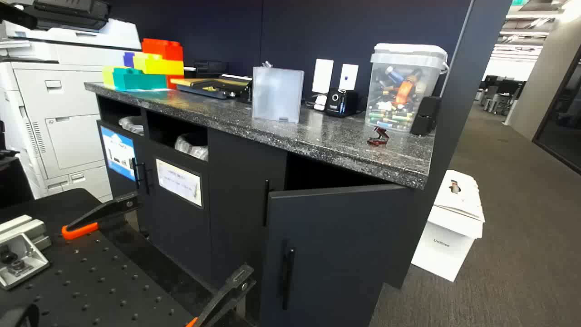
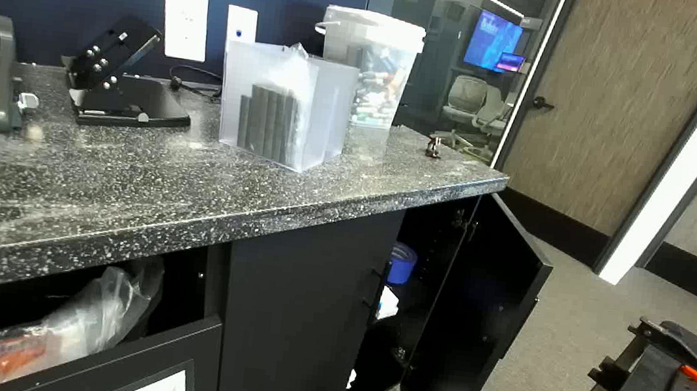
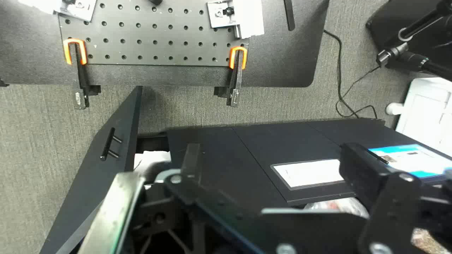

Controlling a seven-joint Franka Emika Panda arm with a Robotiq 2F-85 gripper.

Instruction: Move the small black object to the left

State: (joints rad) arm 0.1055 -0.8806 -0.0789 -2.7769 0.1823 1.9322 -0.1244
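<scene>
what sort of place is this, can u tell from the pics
Most likely an office: a large white machine, probably a copier, stands by the speckled counter, and an exterior view shows a lit screen and chairs, seen through or reflected in a glass panel.

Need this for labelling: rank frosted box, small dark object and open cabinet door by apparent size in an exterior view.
Largest to smallest:
open cabinet door, seemingly nearest the camera
frosted box
small dark object
</scene>
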